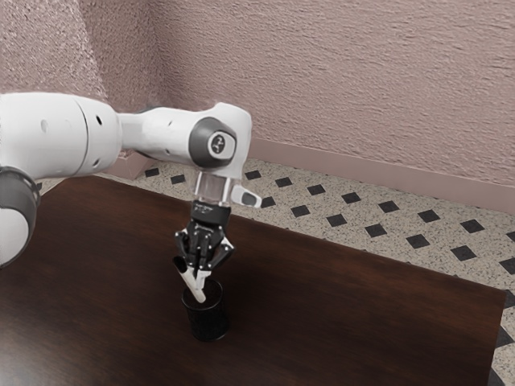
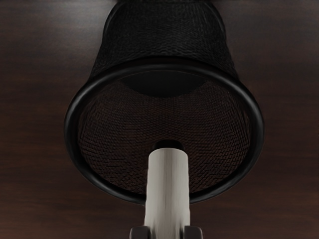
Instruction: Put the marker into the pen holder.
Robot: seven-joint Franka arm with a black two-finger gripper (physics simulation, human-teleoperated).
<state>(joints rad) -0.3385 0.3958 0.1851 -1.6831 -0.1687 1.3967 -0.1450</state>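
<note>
Hand (image 2: 166,232) has the marker (image 2: 168,189) pinched at a tilt, lower end at the top of the pen holder (image 1: 209,322); best to straighten it, centre inside the rim (image 2: 256,124), lower, then release.

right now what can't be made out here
- far end of the marker: wrist view, mostly behind its barrel
- lettering on the hand: exterior view, too small
- base of the arm: exterior view, cut off by left edge
- near side of the table: exterior view, cut off by lower edge
</note>
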